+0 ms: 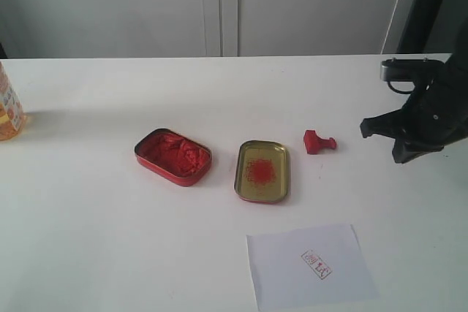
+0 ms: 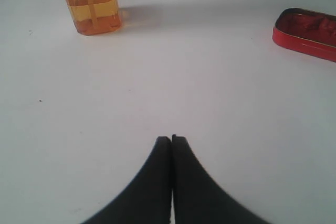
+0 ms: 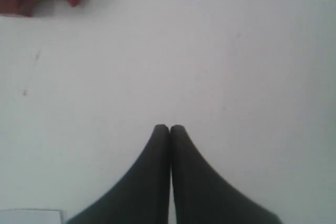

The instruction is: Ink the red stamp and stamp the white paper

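At the far left edge of the white table stands an orange, see-through bottle. There's a label on it, but it's cut off by the frame and can't be read. The left gripper shows only in its own wrist view, black fingers pressed together with nothing between them, hovering over bare tabletop well short of that bottle. Moving right, here's the red oval tin, open and packed with lumpy red paste. Just beside it, not touching, the gold-lined lid lies face up with a red smear in its middle. Next comes the red stamp, tipped over on its side on the table, block end toward the lid, narrow handle pointing right. It's free, nothing gripping it. Nearer the front edge, below the lid and stamp, the white paper lies flat and slightly skewed, carrying a small red framed imprint whose characters are too tiny to make out. And on the right, the right gripper, black, fingers closed together and empty, hangs near the stamp's handle but clear of it.
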`<control>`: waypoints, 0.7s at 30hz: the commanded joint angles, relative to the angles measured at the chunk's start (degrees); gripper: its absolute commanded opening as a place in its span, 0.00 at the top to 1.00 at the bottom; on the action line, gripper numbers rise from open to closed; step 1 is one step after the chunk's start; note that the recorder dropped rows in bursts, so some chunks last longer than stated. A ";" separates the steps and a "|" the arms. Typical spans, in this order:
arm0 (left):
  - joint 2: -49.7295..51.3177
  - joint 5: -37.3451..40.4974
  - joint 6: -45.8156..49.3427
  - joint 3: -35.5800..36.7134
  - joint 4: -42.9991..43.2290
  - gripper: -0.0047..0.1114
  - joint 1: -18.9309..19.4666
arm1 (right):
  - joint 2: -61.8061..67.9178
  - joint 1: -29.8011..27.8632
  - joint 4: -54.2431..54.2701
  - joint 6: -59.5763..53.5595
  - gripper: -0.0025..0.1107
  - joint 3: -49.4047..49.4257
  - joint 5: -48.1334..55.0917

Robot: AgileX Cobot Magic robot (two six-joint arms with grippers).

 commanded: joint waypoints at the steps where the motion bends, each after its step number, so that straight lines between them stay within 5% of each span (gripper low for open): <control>1: -0.25 -0.15 -0.14 0.22 0.00 0.96 0.03 | -0.69 -0.63 -7.28 7.60 0.98 -0.09 1.77; 21: -0.25 -0.15 -0.14 0.22 0.00 0.96 0.03 | -0.97 -0.63 -8.64 10.59 0.98 0.24 8.48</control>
